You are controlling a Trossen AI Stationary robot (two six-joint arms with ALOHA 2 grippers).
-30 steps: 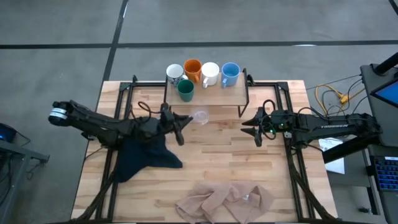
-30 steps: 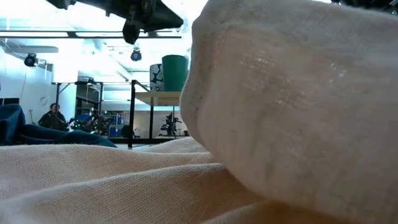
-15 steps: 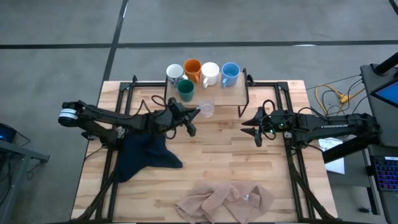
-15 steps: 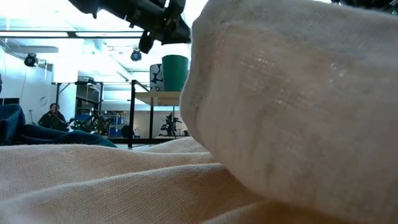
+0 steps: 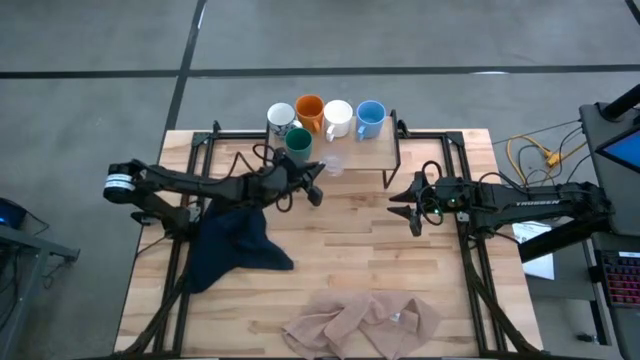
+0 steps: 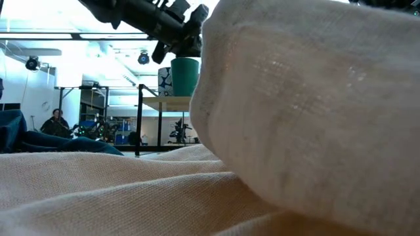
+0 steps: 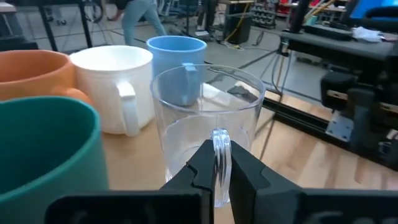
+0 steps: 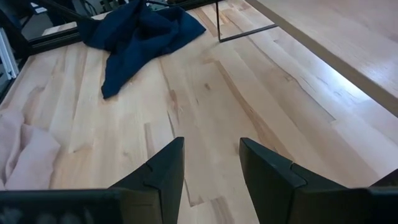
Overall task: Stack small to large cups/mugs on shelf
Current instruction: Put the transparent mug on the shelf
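Currently, my left end effector (image 7: 221, 163) is pressed together on the handle of the small clear glass cup (image 7: 208, 127), holding it beside the dark green mug (image 5: 298, 145) at the front edge of the small light-wood shelf on thin black legs (image 5: 380, 150). My right end effector (image 8: 211, 165) hangs spread and empty over the wooden table (image 5: 400, 270), well apart from the shelf.

Progress, as I judge it: five vessels stand on the shelf, namely the white mug with dark pattern (image 5: 281, 118), orange mug (image 5: 309, 109), plain white mug (image 5: 337, 116) and light blue mug (image 5: 370, 116) in a back row, with the green one in front. No vessel is nested in another yet, so the stacking proper remains, starting with setting down the glass.

Hidden: the beige cloth (image 6: 308, 111) fills most of the low view. Whether the glass already rests on the board, I cannot tell. A dark blue cloth (image 5: 235, 245) lies under my left arm.
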